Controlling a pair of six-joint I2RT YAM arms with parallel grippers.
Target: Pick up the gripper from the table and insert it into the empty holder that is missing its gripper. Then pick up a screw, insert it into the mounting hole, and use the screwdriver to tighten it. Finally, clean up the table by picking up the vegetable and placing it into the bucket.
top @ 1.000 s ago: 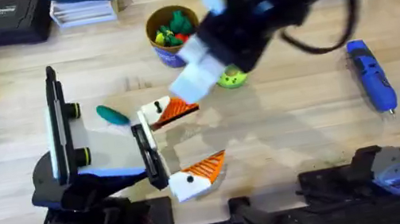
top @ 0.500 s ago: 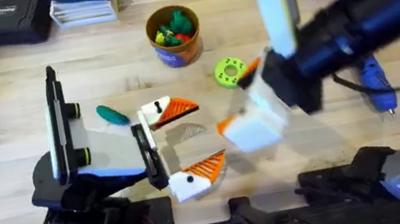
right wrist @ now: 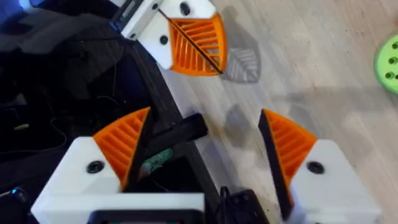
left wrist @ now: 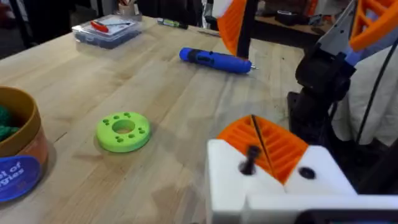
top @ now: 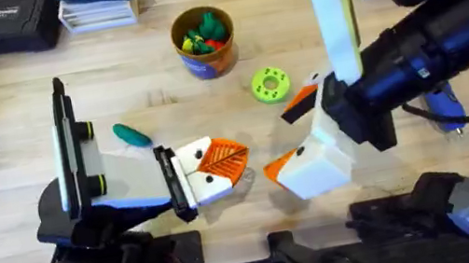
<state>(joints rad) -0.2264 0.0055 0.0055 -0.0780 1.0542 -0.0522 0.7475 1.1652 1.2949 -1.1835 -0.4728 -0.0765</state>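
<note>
My left gripper [top: 223, 158] lies low over the table's front middle, its two white fingers with orange ribbed pads pressed shut on nothing. A small black screw [left wrist: 251, 158] stands in one white finger. To its right my right gripper [top: 279, 141] hangs open and empty, and its wrist view looks down on the left gripper [right wrist: 196, 40]. The blue screwdriver [left wrist: 214, 60] lies at the right, partly under the right arm [top: 448, 107]. The teal vegetable [top: 131, 135] lies left of the left gripper. The bucket [top: 203, 42] stands at the back with toys inside.
A lime-green ring disc [top: 270, 84] lies between the bucket and the right gripper. A clear box [left wrist: 107, 31] with small parts sits at the far right back. Black cases and books line the table's back left edge.
The right arm swung from the middle over to the right and lowered. The left gripper's fingers, spread apart before, have come together.
</note>
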